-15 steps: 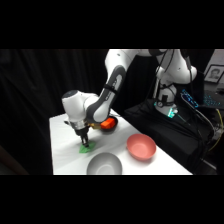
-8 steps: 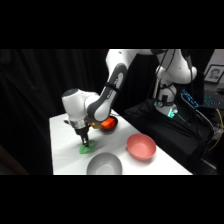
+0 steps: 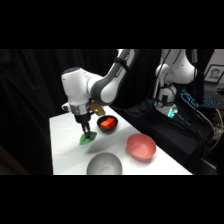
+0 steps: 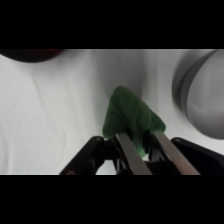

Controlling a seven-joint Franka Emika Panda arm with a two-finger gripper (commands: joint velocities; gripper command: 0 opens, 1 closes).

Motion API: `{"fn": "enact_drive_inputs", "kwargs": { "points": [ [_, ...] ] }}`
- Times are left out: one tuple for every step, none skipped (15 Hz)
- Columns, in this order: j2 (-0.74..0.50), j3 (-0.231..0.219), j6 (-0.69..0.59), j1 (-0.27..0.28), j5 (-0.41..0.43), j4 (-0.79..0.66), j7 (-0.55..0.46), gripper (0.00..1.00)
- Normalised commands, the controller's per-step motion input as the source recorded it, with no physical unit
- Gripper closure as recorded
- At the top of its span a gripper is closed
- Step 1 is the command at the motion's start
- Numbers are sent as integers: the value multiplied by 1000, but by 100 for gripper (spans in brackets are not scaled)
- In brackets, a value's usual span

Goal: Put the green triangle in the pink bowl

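Down at the left of the white table in the side view, the gripper stands upright over the green triangle, which is held just above the tabletop near the table's left edge. Right of it sits a small black bowl with an orange-red piece inside, then a grey bowl at the front edge, and farther right the pink bowl, well apart from the triangle. The arm bends down from the upper right, its white wrist block directly above the gripper.

The wrist view shows what the side view hides: the 2 fingers are closed around the near corner of the green triangle, one on each side, clamping it. The black bowl shows only as a dark rim at the upper left, and the grey bowl fills the right edge. The pink bowl lies outside this view.
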Motion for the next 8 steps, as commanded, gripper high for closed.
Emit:
{"fn": "enact_drive_inputs", "kwargs": {
  "points": [
    [-589, -14, -163, 97, -123, -454, 27, 94],
    [-581, -12, -149, 105, -141, -462, 51, 94],
    [-592, 1, -116, 107, -148, -490, 57, 94],
    [-580, 10, -89, 101, -148, -492, 69, 94],
    [-590, 22, -70, 99, -151, -508, 78, 94],
    [-574, 30, -69, 92, -147, -497, 89, 94],
    [-572, 45, -59, 87, -142, -507, 90, 94],
    [-559, 59, -52, 82, -141, -507, 98, 94]
  ]
}}
